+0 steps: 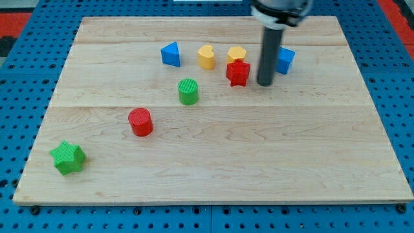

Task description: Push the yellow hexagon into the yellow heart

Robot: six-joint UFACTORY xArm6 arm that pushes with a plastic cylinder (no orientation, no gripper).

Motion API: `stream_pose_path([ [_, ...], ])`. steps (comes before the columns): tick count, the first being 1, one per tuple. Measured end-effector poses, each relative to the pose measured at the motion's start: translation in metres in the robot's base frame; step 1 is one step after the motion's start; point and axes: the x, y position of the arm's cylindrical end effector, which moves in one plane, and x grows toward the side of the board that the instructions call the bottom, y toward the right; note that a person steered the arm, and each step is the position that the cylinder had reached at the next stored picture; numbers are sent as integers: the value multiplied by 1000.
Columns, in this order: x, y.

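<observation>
The yellow hexagon (237, 54) sits near the view's top centre, just behind the red star (238, 72), which touches its lower side. The yellow heart (206, 57) lies a short gap to the hexagon's left. My tip (264, 84) rests on the board to the right of the red star and lower right of the hexagon, apart from both. The rod rises to the view's top edge and covers part of a blue block (284, 60) behind it.
A blue triangle (171, 54) lies left of the heart. A green cylinder (188, 91) and a red cylinder (140, 122) sit lower left. A green star (68, 158) is near the wooden board's (259, 162) bottom-left corner.
</observation>
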Motion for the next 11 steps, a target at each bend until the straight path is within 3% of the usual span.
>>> stream_pose_path([
  [1, -16, 66],
  [3, -87, -25],
  [5, -55, -57],
  [6, -72, -114],
  [7, -80, -133],
  [10, -142, -89],
  [11, -145, -89],
])
